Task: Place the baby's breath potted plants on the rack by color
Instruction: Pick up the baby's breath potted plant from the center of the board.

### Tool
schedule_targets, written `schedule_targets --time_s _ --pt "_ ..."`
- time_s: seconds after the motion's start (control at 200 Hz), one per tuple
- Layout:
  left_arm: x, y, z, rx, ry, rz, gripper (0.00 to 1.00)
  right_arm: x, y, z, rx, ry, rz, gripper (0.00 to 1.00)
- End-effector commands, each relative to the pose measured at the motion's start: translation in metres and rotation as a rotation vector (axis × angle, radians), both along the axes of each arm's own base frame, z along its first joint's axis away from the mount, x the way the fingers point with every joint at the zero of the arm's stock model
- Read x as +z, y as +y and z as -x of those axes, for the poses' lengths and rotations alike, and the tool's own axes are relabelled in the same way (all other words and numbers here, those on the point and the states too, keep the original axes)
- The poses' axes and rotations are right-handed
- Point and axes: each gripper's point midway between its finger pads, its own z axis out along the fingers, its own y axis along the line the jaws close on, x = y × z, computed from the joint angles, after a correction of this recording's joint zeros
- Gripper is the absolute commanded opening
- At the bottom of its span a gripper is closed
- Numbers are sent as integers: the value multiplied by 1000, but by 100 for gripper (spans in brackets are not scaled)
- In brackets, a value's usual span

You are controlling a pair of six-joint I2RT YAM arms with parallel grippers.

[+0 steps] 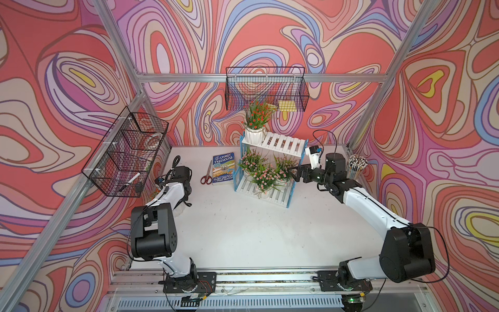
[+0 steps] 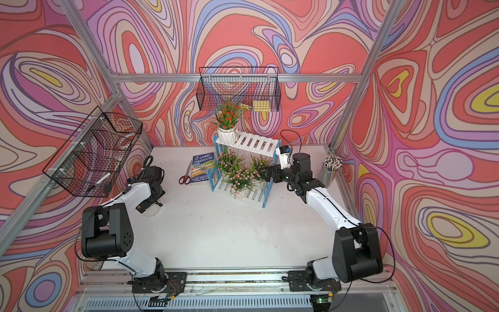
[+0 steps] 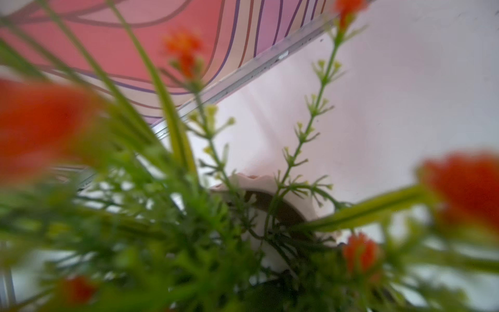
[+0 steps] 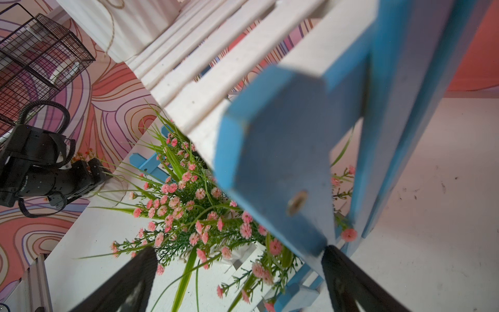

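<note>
Four of five plants are on the rack, at the table edge's twelve o'clock: one orange-red plant above, three pink plants below; the last orange-red plant sits at nine o'clock by the left gripper, whose jaws I cannot tell; the right gripper gapes wide, empty, at the rack's three o'clock.

My rack stands upright on the counter: one orange-red plant on top, three pink plants crowding its lower shelf, and a second orange-red plant standing far to my left.
</note>
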Motion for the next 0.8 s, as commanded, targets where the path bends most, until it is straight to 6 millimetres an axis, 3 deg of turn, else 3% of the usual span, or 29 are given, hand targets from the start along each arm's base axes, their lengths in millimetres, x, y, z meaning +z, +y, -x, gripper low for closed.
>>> schedule_targets --time_s 0.0,0.095,0.325,0.796 --pt "-11 2 6 14 37 13 76 4 4 6 26 -15 3 98" --pt "-10 2 6 12 31 18 65 3 4 6 25 -14 3 98" --pt "-6 -10 2 -34 5 39 65 2 5 4 25 -11 -1 98" --pt "25 -77 -32 -327 -55 71 64 9 -7 3 -55 -26 7 98"
